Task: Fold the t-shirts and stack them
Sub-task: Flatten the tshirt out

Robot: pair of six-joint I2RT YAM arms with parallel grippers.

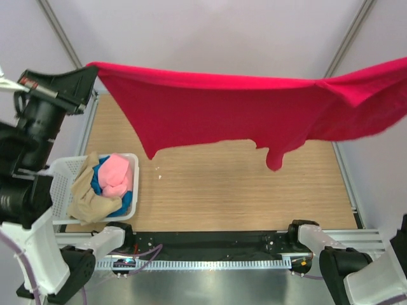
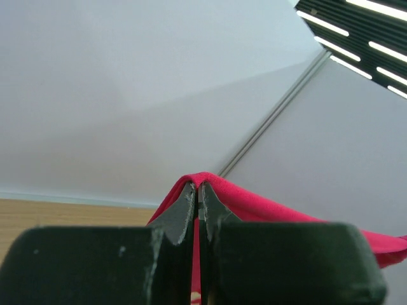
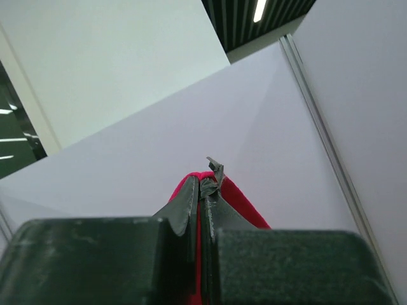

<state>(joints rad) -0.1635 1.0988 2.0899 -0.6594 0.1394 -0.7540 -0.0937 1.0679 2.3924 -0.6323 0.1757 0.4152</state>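
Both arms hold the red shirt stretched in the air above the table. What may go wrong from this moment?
1. The left gripper and the right gripper each pinch only a thin edge of the red t-shirt. The cloth may slip out of one, and the shirt would drop in a heap.
2. The shirt hangs unevenly, with one part drooping lower towards the right, so it may land creased on the table.

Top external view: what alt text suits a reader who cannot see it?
A red t-shirt hangs stretched wide above a wooden table, its left corner pinched in the left end effector. A white mesh basket at the left holds pink, blue and beige shirts.
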